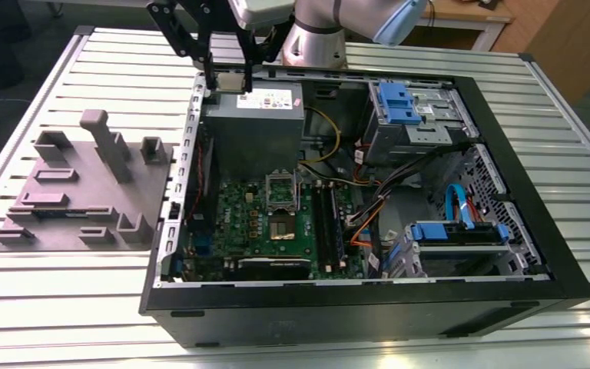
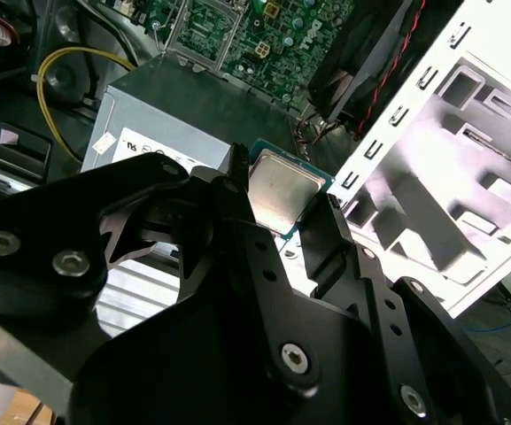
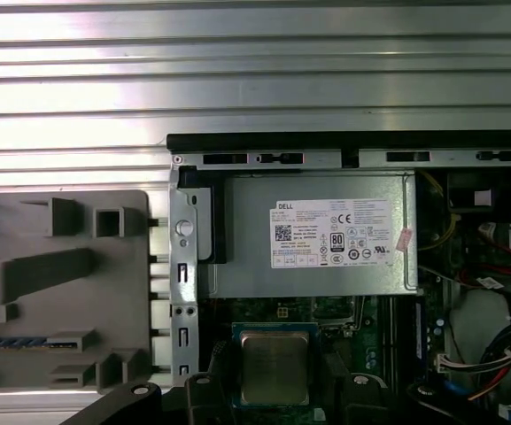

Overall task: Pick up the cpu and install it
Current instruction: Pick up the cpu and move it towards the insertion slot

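The cpu (image 1: 230, 80) is a small square chip with a silvery top and a thin green rim. It hangs in the air between the black fingers of my gripper (image 1: 228, 75), which is shut on its two opposite edges. Both wrist views show the cpu (image 2: 277, 190) (image 3: 274, 365) held level in the gripper (image 2: 282, 202) (image 3: 277, 387). It hovers over the back corner of the open computer case, just above the grey power supply (image 1: 254, 127). The green motherboard (image 1: 249, 223) with its square metal-framed socket (image 1: 283, 227) lies lower in the case, toward the front.
The black case (image 1: 541, 231) lies open on a slatted metal table (image 1: 28, 307). A grey fixture plate (image 1: 80, 192) with upright pegs sits at the exterior view's left. Blue drive bays (image 1: 398, 104), cables and memory slots (image 1: 326, 223) crowd the case's inside.
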Robot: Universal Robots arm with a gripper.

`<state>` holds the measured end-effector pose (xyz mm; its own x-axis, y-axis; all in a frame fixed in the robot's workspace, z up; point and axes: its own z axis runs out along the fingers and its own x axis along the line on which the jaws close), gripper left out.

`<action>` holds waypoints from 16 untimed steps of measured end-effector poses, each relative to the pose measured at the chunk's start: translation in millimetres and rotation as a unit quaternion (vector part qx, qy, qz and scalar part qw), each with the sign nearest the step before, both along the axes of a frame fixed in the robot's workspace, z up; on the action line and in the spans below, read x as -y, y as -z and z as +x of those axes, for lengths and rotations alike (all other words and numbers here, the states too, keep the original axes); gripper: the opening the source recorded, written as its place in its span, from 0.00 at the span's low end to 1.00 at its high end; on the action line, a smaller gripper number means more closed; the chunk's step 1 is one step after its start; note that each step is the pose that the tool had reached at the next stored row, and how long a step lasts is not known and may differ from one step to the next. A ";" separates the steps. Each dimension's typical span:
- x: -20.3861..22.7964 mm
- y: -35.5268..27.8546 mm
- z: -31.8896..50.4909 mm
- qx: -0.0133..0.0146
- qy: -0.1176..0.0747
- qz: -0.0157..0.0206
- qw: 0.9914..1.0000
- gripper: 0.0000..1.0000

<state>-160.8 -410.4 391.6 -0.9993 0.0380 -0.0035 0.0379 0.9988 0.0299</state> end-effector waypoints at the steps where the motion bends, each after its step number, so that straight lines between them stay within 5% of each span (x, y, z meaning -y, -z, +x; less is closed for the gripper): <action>1: 0.0 0.0 0.4 0.000 0.000 0.000 1.000 0.47; 16: 0.0 0.0 6.7 0.000 0.000 0.000 1.000 0.47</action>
<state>-154.1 -410.4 391.6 -0.9993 0.0380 -0.0035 0.0379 0.9988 0.0298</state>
